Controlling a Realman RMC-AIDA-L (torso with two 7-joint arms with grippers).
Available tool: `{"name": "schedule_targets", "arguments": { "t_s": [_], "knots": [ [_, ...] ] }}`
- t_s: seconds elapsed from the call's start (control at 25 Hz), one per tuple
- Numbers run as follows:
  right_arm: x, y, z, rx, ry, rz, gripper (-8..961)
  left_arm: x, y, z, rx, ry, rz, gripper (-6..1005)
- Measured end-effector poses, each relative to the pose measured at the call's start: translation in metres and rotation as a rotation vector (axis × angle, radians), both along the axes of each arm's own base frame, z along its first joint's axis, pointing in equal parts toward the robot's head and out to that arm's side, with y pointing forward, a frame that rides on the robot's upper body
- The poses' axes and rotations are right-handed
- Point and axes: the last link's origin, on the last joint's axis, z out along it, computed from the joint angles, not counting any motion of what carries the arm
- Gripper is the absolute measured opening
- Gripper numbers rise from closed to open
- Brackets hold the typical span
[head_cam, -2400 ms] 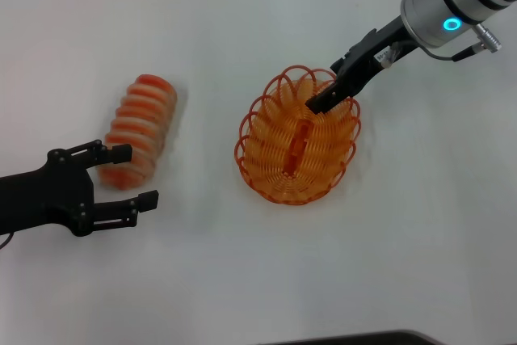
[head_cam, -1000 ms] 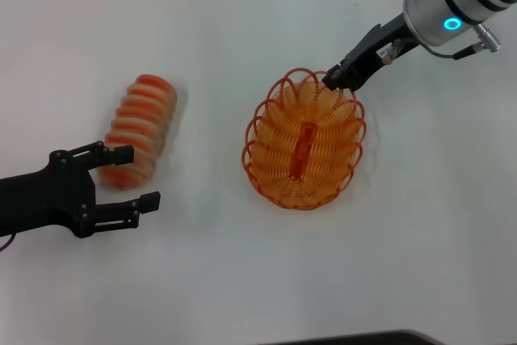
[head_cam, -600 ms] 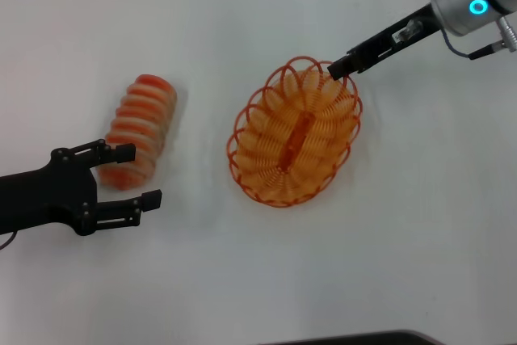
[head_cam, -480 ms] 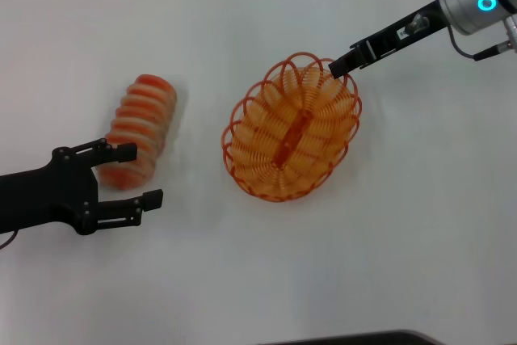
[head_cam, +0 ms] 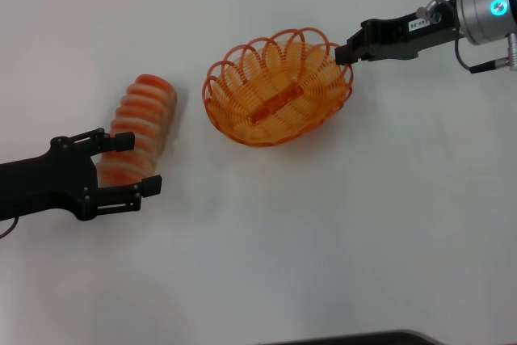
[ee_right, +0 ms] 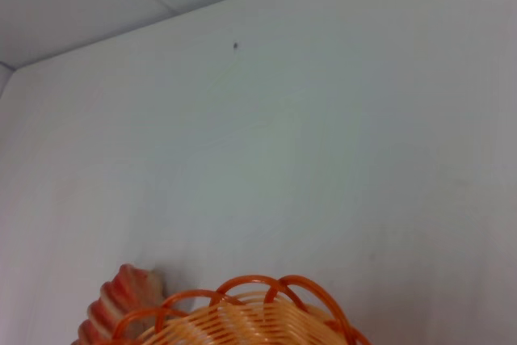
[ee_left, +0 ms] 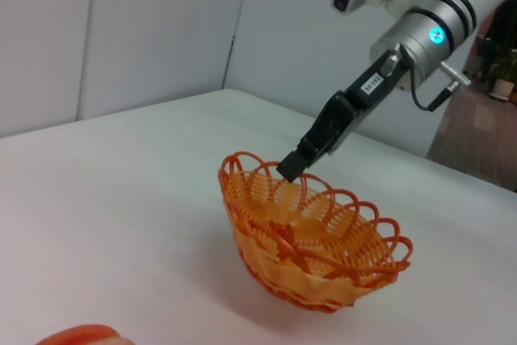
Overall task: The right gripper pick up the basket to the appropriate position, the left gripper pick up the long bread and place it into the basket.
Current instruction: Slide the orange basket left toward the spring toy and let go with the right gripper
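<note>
- The right hand [head_cam: 346,48] reaches in from the right side of the head view and is clenched on the basket's [head_cam: 275,90] rim at the end nearest that arm.
- In the left wrist view the same right hand [ee_left: 291,169] comes down at a slant onto the far rim loops of the basket [ee_left: 311,240]; a small white label shows on its black body.
- The basket is orange wire with a looped rim. In the head view it lies with its long axis running across, tilted a little, upper right end at the hand.
- In the left wrist view the basket's underside looks raised off the counter [head_cam: 323,224] on one side, with a soft shadow beneath; whether it is wholly lifted I cannot tell.
- The bread [head_cam: 137,128] lies on the counter to the left of the basket, apart from it, its orange ridges and pale stripes running crosswise.
- The left hand [head_cam: 131,164] is at the near end of the bread with its fingers spread, released: one finger lies over the loaf's end, the other sits just below it. Whether either finger touches the crust I cannot tell.
- The right wrist view shows only the top loops of the basket [ee_right: 242,317] and one end of the bread [ee_right: 121,300] beyond it, on the pale counter [ee_right: 323,135].
- Nothing lies inside the basket.
</note>
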Motion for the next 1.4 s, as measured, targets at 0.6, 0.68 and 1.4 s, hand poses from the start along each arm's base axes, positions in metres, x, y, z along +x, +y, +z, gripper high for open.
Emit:
{"name": "schedule_targets", "arguments": {
  "t_s": [0.6, 0.68, 1.4],
  "knots": [
    [0.010, -0.003, -0.013, 0.052, 0.039, -0.159, 50, 0.002, 0.006, 0.003, 0.011, 0.010, -0.009, 866],
    [0.010, -0.003, -0.013, 0.055, 0.044, -0.164, 51, 0.002, 0.007, 0.003, 0.011, 0.009, -0.010, 866],
    [0.026, -0.012, -0.010, 0.110, 0.130, -0.228, 70, 0.004, 0.007, 0.002, 0.009, 0.005, -0.012, 865]
  ]
}}
